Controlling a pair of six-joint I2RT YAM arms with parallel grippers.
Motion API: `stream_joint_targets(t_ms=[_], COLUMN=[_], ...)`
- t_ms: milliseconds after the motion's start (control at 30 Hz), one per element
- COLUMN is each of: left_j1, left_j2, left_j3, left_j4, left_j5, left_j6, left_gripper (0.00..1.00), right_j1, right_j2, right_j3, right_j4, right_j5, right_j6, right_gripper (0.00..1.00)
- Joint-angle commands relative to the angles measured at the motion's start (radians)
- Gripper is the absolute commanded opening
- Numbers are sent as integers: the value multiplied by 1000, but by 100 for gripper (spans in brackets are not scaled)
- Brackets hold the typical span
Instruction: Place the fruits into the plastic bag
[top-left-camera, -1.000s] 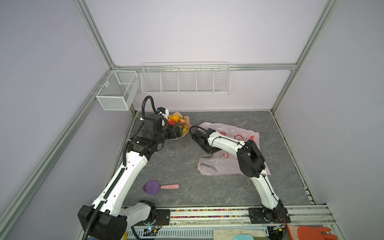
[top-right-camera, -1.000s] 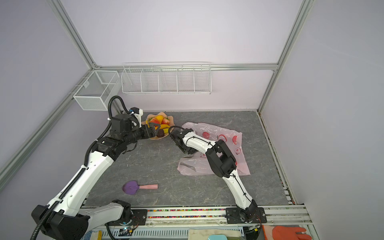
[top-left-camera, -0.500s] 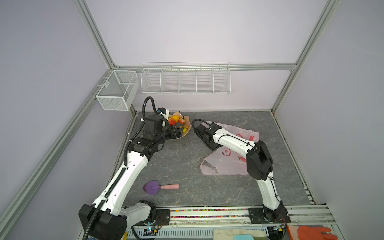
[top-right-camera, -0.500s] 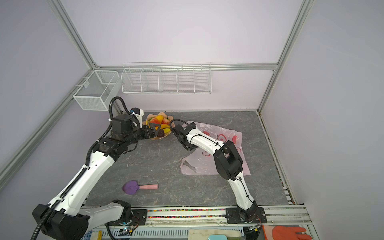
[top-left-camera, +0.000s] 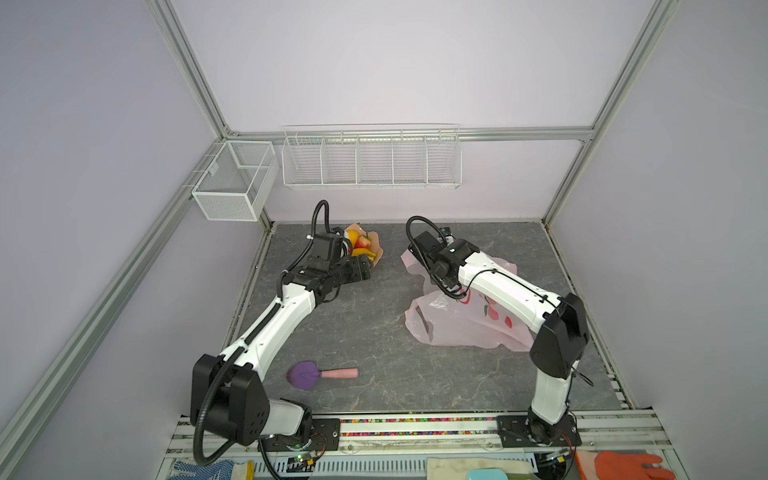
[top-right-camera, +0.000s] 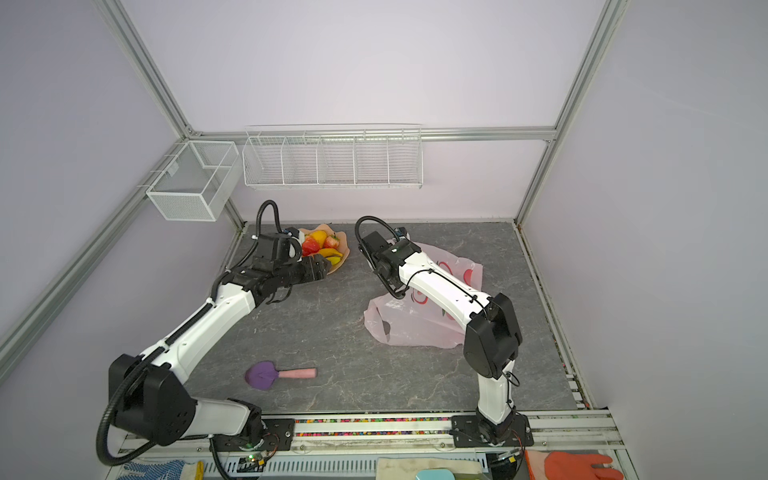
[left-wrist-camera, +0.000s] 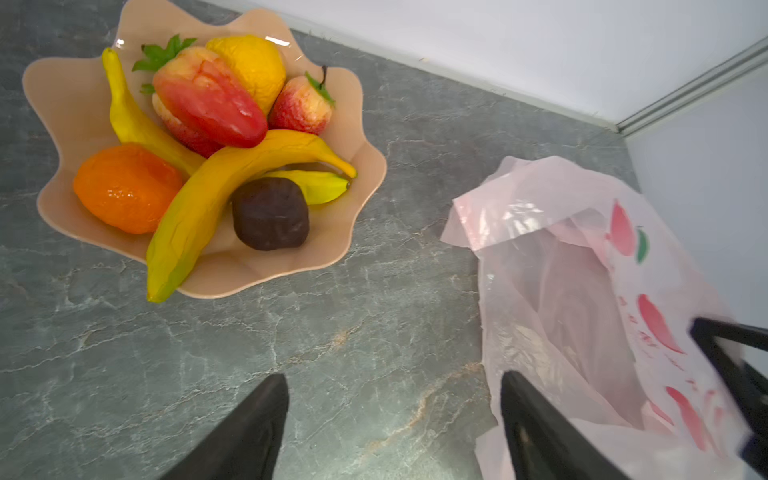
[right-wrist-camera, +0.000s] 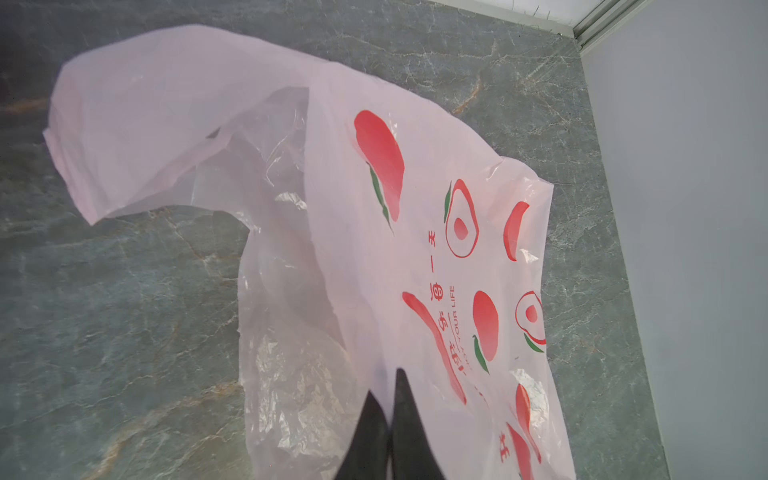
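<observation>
Fruits (top-left-camera: 360, 242), none bagged so far as both top views showed, sat heaped in a peach bowl (top-left-camera: 379, 249), well apart from the plastic bag (top-left-camera: 465, 328). Left wrist view: the left gripper (left-wrist-camera: 392, 376) stood wide and empty between bowl and bag. Right wrist view: the right gripper (right-wrist-camera: 386, 382) was pinched tight on the bag's film, apparently lifting its mouth, so every fruit was still to be moved.

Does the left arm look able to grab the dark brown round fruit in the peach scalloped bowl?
Probably yes: the left gripper hangs open beside the bowl, and the dark brown fruit lies uncovered near its rim, with bare table between.
</observation>
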Motion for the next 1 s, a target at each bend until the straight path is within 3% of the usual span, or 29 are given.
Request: stream_joint_targets(t_ms=[0,167,400,600,700,967], left_j1=[13,18,29,81,110,181], left_j2=[71,226,443,571,615,685], left_j3=[96,271,537,697,754,804], left_j4=[-62,-218,-442,-558,-566,-445], left_j5=[-52,-157,-256,-249,-248,-99], left_j6=[36,56,228,308,284,123], left_gripper=[81,81,81,81,81,81], right_j1=[-6,-15,-23,-33,-37,-45], right_j2=[-33,-41,-48,-53,-52,-41], right_j3=[-42,-53,-58,-67,-67,-56], right_j4=[62,73,122,140,147,169], right_j5=[-32,-60,-92,-115,-122,-150], right_j6=[26,23,2,-7,-13,-32], right_gripper=[6,6,6,6,6,6])
